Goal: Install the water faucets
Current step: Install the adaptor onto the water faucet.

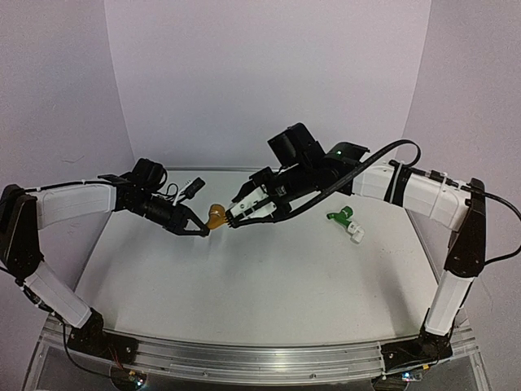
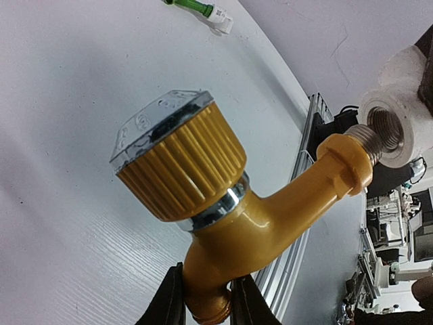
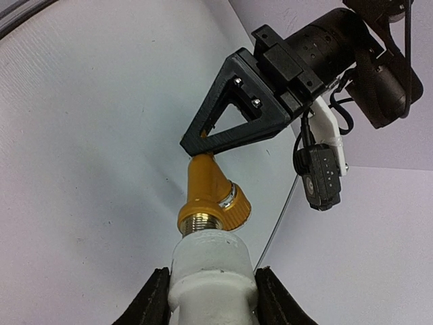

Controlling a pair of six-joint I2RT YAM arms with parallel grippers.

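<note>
The orange-yellow faucet [image 1: 215,217] hangs in the air above the table's middle. My left gripper [image 1: 199,230] is shut on its spout end, as the left wrist view shows [image 2: 206,298], where the faucet [image 2: 257,223] has its ribbed knob up. My right gripper [image 1: 236,218] is shut on a white pipe fitting [image 3: 213,271]. The faucet's brass threaded end [image 3: 206,222] meets the fitting's open mouth [image 2: 396,128], with threads showing outside it. The green faucet [image 1: 340,216] lies on the table at the right, joined to a white fitting [image 1: 356,234].
The white table [image 1: 244,285] has purple walls on three sides. The aluminium rail [image 1: 244,354] with both arm bases runs along the near edge. The left wrist camera and its cable [image 3: 323,169] hang close beside the faucet.
</note>
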